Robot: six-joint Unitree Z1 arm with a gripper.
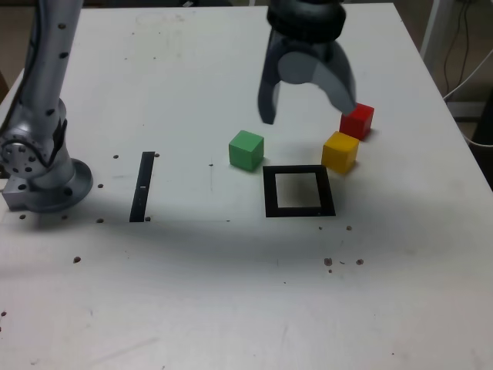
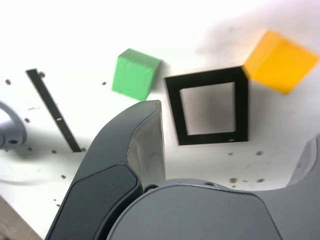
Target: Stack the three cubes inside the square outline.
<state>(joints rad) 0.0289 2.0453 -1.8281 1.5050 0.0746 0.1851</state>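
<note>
- Plainly, the square outline (image 1: 300, 192) lies empty on the white table (image 1: 231, 293), so none of the stack is built yet; its white centre looks only slightly wider than a cube, and a first block set down off-centre or twisted would likely sit on the tape
- The yellow cube (image 1: 340, 152) sits just off the outline's far right corner in the exterior view, almost touching the tape, and the red cube (image 1: 357, 121) is just beyond it, the two near enough that I cannot tell whether they touch
- That pairing is the main risk: a jaw coming down beside one could shove the other, or pinch both
- The green cube (image 1: 246, 149) stands alone, just off the outline's far left corner, with free table all round, so it looks the safer first pick
- The gripper (image 1: 308, 112) hangs above the table with its jaws spread wide and nothing between them; in the exterior view one fingertip overlaps the red cube's edge, and I cannot tell whether it touches
- A descent from here, unaligned, could knock red or yellow away
- The black strip (image 1: 142, 186) lies well left, out of play
</note>
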